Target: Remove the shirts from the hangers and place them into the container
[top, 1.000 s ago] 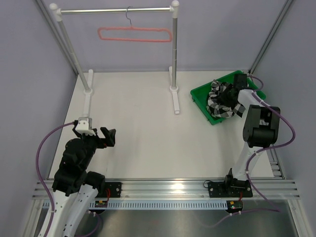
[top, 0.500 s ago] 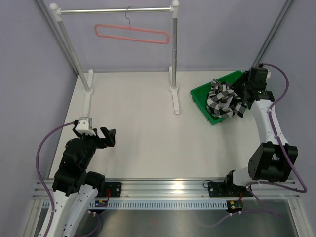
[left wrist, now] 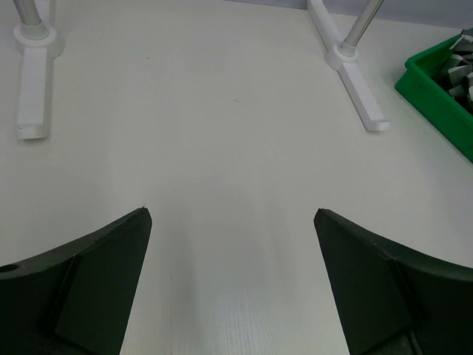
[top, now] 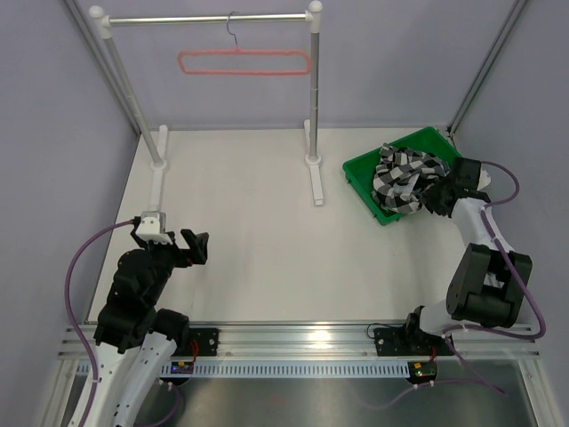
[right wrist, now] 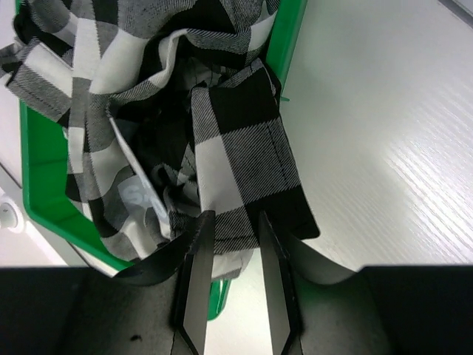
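Note:
The black-and-white checked shirt (top: 404, 178) lies bunched in the green container (top: 357, 174) at the right of the table. In the right wrist view one flap of the shirt (right wrist: 236, 140) hangs over the container's rim (right wrist: 284, 44) onto the table. My right gripper (top: 442, 191) is at the container's right side. Its jaws (right wrist: 235, 216) stand part open with the tips over that flap's edge and no pinch shows. The empty salmon-pink hanger (top: 244, 62) hangs from the rail. My left gripper (top: 197, 246) is wide open and empty (left wrist: 230, 214) over bare table at the near left.
The silver rail (top: 209, 18) on two white posts crosses the back of the table. Its right post foot (top: 315, 173) stands just left of the container, and the left foot (left wrist: 29, 81) is at the far left. Grey walls close in both sides.
My right arm has swung off the top of the container and out to its right side, and its jaws widened, then narrowed. The hanger sways slightly. The left arm has not moved.

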